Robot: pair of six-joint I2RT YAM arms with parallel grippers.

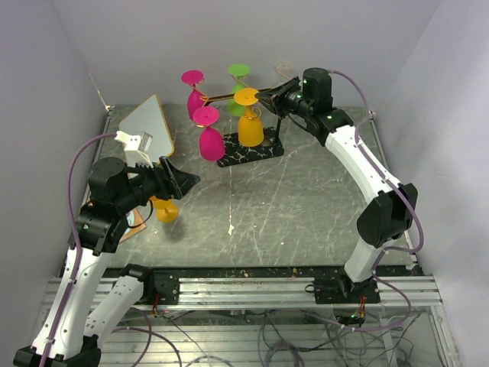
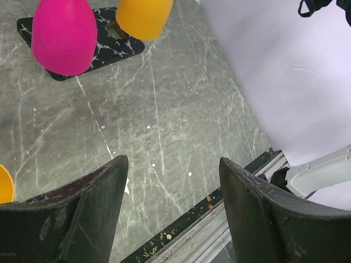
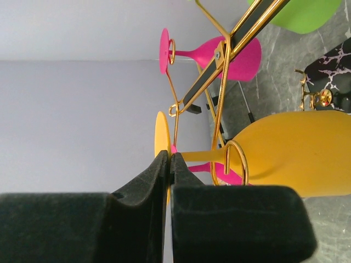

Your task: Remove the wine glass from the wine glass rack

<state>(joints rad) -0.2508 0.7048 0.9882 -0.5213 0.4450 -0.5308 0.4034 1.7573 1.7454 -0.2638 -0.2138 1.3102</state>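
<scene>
While the left gripper (image 1: 183, 180) hangs over the table (image 1: 306, 222), jaws apart and empty, the top view puts the right gripper (image 1: 267, 93) at the foot of the orange wine glass (image 1: 250, 128). That glass hangs upside down on the wine glass rack (image 1: 248, 157).

Left wrist: fingers spread, nothing between them; rack base ahead.

Right wrist: pads clenched, seemingly pinching the foot's rim. The stem sits in a gold hook ring (image 3: 236, 161).

Step in hand: grasp made, withdrawal not begun. Next: slide the stem out through the hook's open end, level, without dragging the rack.
</scene>
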